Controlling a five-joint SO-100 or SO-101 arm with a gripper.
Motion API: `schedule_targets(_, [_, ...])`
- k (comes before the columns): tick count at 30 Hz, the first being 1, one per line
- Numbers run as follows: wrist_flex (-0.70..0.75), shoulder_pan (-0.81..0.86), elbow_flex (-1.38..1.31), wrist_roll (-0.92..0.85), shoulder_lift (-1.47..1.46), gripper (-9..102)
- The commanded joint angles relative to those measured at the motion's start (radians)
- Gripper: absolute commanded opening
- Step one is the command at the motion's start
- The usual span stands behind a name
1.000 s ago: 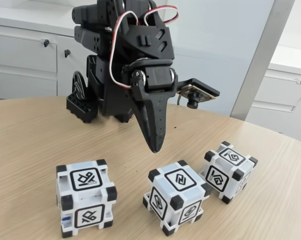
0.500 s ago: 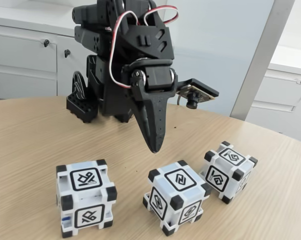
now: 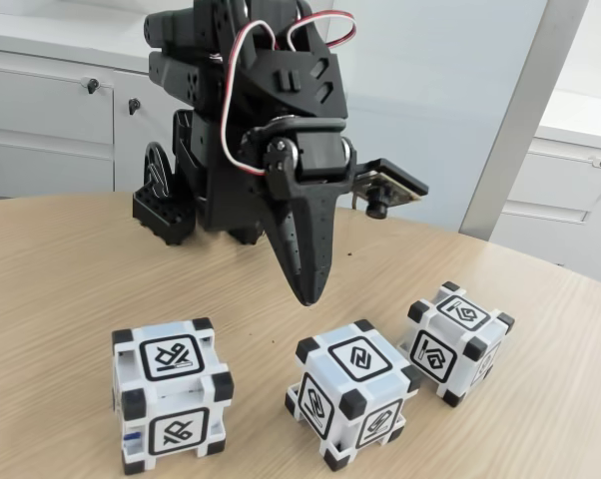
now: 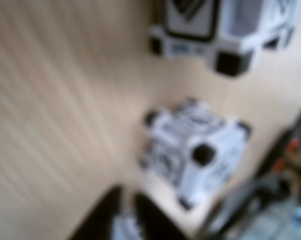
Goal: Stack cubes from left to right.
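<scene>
1. Hanging above the wooden counter (image 3: 71,269), the black arm's fingers (image 3: 305,294) point down, pressed together to one tip, holding nothing.
2. Three white cubes sit apart on the counter in the fixed view: the left cube (image 3: 171,392) at 8 o'clock from the tip, the middle cube (image 3: 355,404) at 5 o'clock, the right cube (image 3: 452,339) at 4 o'clock.
3. The wrist view is blurred; two cubes show there, one (image 4: 195,145) near centre, another (image 4: 220,30) at 12 o'clock.

White cabinets (image 3: 46,125) behind a wooden table (image 3: 61,289).
</scene>
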Motion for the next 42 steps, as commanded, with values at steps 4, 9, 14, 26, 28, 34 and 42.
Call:
schedule_targets(4, [-0.002,0.008,-0.037,0.005,0.008,0])
schedule_targets(9, [0.005,0.008,-0.179,0.069,-0.015,0])
schedule_targets(14, [0.037,0.008,-0.391,0.12,-0.158,0])
schedule_targets(26, [0.334,-0.014,-1.17,0.229,-0.945,2])
schedule_targets(28, [0.374,-0.04,-1.267,0.209,-1.02,3])
schedule_targets(34, [0.5,-0.247,-1.42,0.249,-1.167,8])
schedule_targets(42, [0.503,-0.41,-1.41,0.442,-1.189,34])
